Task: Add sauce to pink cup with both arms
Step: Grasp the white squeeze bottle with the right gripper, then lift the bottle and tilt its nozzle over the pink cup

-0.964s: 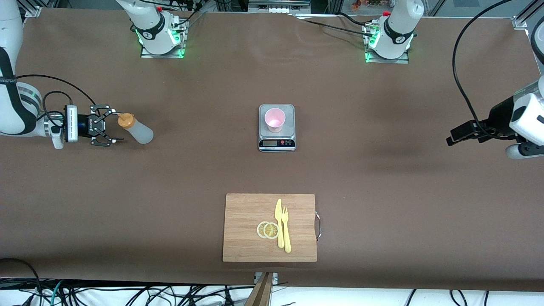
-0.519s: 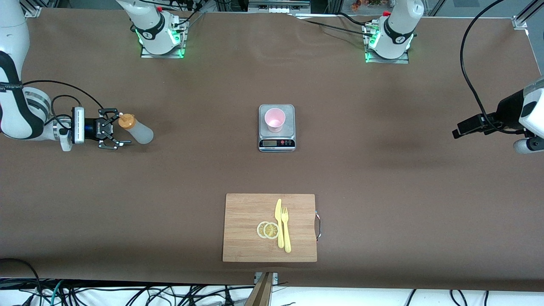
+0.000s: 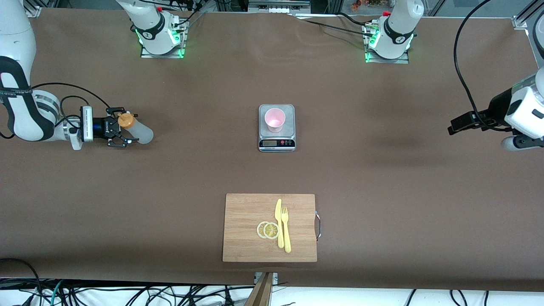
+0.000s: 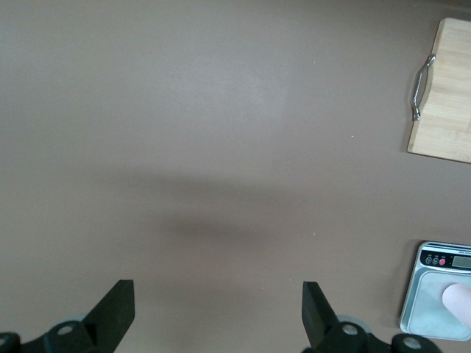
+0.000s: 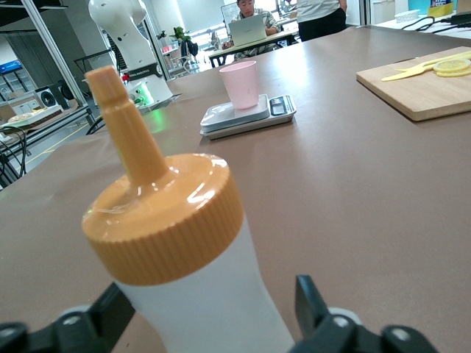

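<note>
Right gripper [image 3: 126, 132]: fingers are spread to either side of the sauce bottle [image 3: 137, 131]; contact with it cannot be made out.
Sauce bottle: seen upright between those fingers, orange cap [image 5: 163, 220] above them.
Pink cup [image 3: 274, 120]: set on the scale [image 3: 276, 142], well clear of both grippers.
Left gripper [image 4: 218, 305]: held wide open over bare table, nothing between its fingers.
Cutting board [image 3: 269, 227]: knife, fork and lemon slices carried, well apart from either gripper's fingers.
</note>
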